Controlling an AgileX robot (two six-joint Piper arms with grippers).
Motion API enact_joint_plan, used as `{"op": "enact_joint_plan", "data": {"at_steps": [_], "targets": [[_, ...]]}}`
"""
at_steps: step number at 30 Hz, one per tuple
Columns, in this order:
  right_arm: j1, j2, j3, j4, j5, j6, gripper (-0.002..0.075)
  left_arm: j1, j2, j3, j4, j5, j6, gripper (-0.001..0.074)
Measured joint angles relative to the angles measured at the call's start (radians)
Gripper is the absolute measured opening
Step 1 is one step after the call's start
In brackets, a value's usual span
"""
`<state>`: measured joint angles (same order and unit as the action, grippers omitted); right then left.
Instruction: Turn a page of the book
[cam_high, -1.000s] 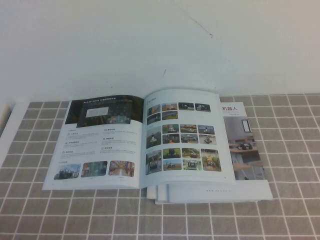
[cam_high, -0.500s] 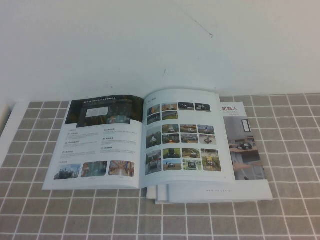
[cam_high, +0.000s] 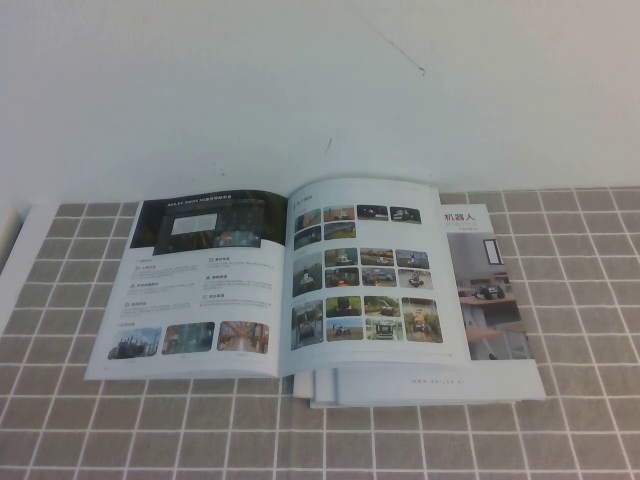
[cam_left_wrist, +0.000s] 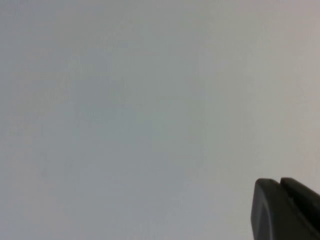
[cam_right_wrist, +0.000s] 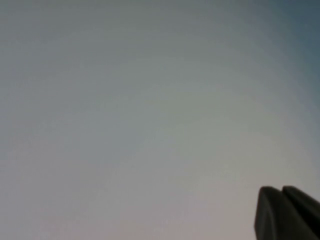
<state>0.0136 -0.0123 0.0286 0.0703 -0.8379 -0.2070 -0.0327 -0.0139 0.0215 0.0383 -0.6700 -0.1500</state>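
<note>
The book (cam_high: 210, 300) lies open on the tiled table in the high view. Its right-hand sheet is the page (cam_high: 365, 275), glossy white with a grid of small colour photos, lying flat with a slightly raised outer edge. The left-hand sheet has a dark banner photo and text columns. Neither arm shows in the high view. My left gripper (cam_left_wrist: 279, 181) shows only in the left wrist view, against a blank pale surface, its dark fingers together and empty. My right gripper (cam_right_wrist: 281, 189) shows likewise in the right wrist view, fingers together and empty.
A second booklet (cam_high: 490, 300) with a red Chinese heading and a room photo lies under the book, sticking out at the right and front. The grey tiled tabletop (cam_high: 580, 300) runs back to a white wall (cam_high: 320, 90). A white ledge borders the far left.
</note>
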Motion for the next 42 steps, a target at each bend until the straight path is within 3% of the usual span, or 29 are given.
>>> {"op": "enact_joint_plan", "data": {"at_steps": [3,6,14,23,35,42], "targets": [[0.0,0.0,-0.003,0.12,-0.055,-0.037,-0.0001,0.0,0.0,-0.048,0.141,0.157,-0.074,-0.0004],[0.0,0.0,-0.046,0.188,-0.023,-0.03,-0.0001,0.0,0.0,-0.18,0.19,0.427,-0.142,-0.0004],[0.0,0.074,-0.411,0.203,0.63,-0.002,-0.0001,0.0,0.212,-0.493,0.183,0.741,-0.156,-0.0004],[0.001,0.494,-0.67,0.201,0.951,-0.002,-0.0001,-0.005,0.717,-0.747,0.146,0.792,-0.165,-0.0004],[0.001,1.092,-0.82,0.219,1.01,-0.047,-0.0001,-0.25,1.347,-1.047,0.122,0.93,-0.092,-0.0004],[0.013,1.356,-0.995,0.29,1.27,-0.136,-0.0001,-0.282,1.603,-1.087,0.084,0.944,-0.081,-0.0004]]}}
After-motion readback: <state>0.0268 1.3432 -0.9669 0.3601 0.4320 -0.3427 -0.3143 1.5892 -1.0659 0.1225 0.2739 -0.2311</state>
